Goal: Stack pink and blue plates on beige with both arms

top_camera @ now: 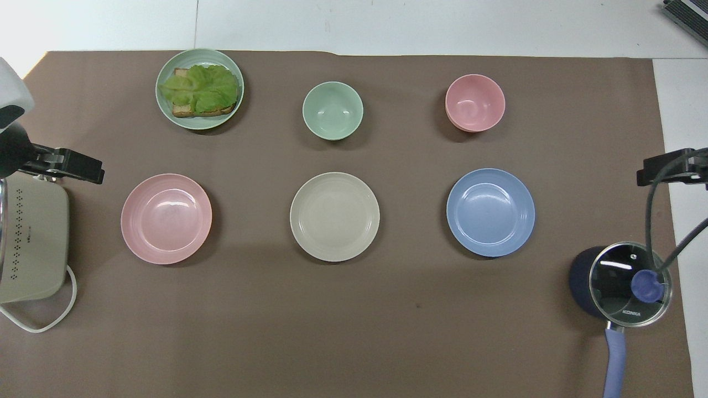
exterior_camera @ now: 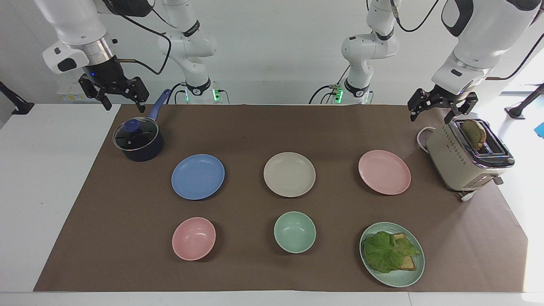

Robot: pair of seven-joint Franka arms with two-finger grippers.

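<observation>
Three equal plates lie in a row across the brown mat. The beige plate [exterior_camera: 289, 174] [top_camera: 334, 216] is in the middle. The blue plate [exterior_camera: 198, 177] [top_camera: 490, 212] lies beside it toward the right arm's end, and the pink plate [exterior_camera: 384, 172] [top_camera: 166, 218] toward the left arm's end. All three are bare and apart from each other. My right gripper [exterior_camera: 123, 103] [top_camera: 666, 168] hangs open in the air above the saucepan's side. My left gripper [exterior_camera: 430, 115] [top_camera: 74, 166] hangs open just above the toaster. Neither holds anything.
A dark saucepan with a glass lid [exterior_camera: 138, 140] [top_camera: 619, 284] stands at the right arm's end, and a beige toaster [exterior_camera: 465, 159] [top_camera: 30, 243] with bread in it at the left arm's end. Farther from the robots sit a pink bowl [exterior_camera: 194, 238], a green bowl [exterior_camera: 294, 232] and a green plate [exterior_camera: 399, 278] with lettuce and toast.
</observation>
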